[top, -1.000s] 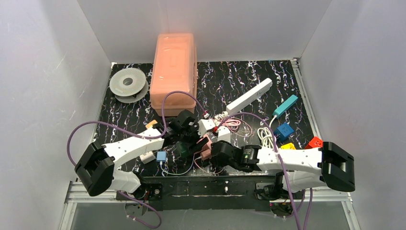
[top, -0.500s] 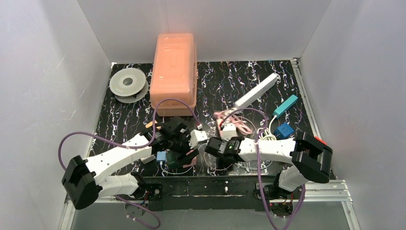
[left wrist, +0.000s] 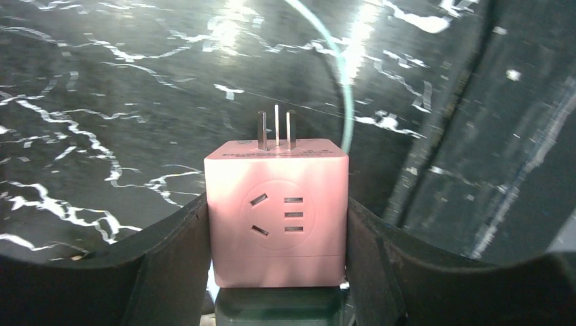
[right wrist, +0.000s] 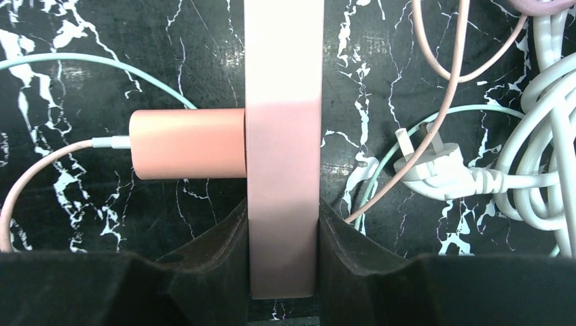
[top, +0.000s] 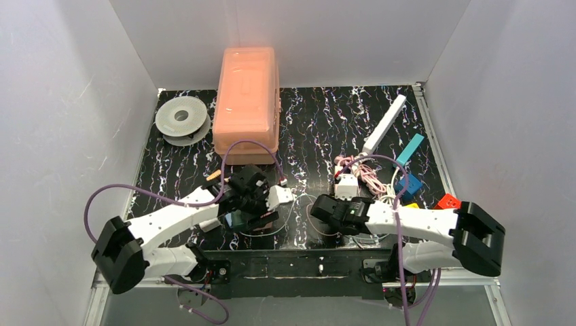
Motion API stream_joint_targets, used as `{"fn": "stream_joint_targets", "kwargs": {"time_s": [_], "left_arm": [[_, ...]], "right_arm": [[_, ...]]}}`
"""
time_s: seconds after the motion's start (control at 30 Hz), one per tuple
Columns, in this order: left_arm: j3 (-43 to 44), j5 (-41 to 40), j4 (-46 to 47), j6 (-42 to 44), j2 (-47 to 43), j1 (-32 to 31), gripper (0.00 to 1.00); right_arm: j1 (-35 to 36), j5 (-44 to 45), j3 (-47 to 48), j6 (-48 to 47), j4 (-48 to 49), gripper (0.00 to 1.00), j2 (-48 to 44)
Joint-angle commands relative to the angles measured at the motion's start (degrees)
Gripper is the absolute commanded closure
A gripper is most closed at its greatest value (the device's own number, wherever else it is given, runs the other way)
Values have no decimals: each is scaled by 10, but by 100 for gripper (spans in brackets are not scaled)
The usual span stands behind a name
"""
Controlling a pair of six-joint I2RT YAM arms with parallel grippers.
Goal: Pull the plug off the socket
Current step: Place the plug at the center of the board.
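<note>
Cube plug and socket strip held apart, one in each gripper

In the left wrist view the left gripper [left wrist: 277, 204] stands about half open, with both black fingers [left wrist: 170, 265] pressed flat against the sides of the pink cube plug [left wrist: 275, 224], which fills the lower middle of the frame. The cube's metal prongs [left wrist: 276, 129] point up the frame, bare and touching nothing, and its near face shows socket holes. A thin teal cable [left wrist: 343, 81] curves over the black marbled table [left wrist: 102, 81] behind it.

In the right wrist view the right gripper [right wrist: 283, 210] is closed narrowly on the pink socket strip [right wrist: 283, 136], which runs straight up the centre of the frame from between the fingers. A round pink plug [right wrist: 187, 144] sits in the strip's left side, and a pink lead [right wrist: 41, 170] trails from it toward the lower left. At the right of that frame a loose white plug [right wrist: 435, 166] lies on the table beside a coil of white cable [right wrist: 543, 136].

From above, the two grippers sit apart in the lower middle of the frame. Behind them are a peach storage box [top: 246, 95] at upper centre, a grey spool [top: 181, 119] at upper left, a white power strip [top: 384, 124] at upper right, and a blue cube [top: 408, 185] with a red cube [top: 447, 202] at the right
</note>
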Motion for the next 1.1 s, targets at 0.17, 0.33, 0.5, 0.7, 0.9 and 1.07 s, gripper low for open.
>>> {"fn": "stream_joint_targets", "kwargs": {"time_s": [0.17,0.33,0.5,0.7,0.9,1.07], "left_arm": [[101,-31,100,44,103,73,100],[101,-39,127,41,140,74,100],[76,-26,139,50,155,73,97],[77,1,135,46,150,73,4],[149,63,47,58,80,75,2],[225,174,13,40,37,74,2]], "right_arm": [[8,-9,-31,-20,17,99,-96],[13,-25,-42,-27,22,99,-137],[14,-41,-62,-30,30,99,-190],[14,-54,-72,-42,42,99,-211],[14,-70,-83,-66,73,99,-220],[14,-82,-82,-92,100,99,-219]]}}
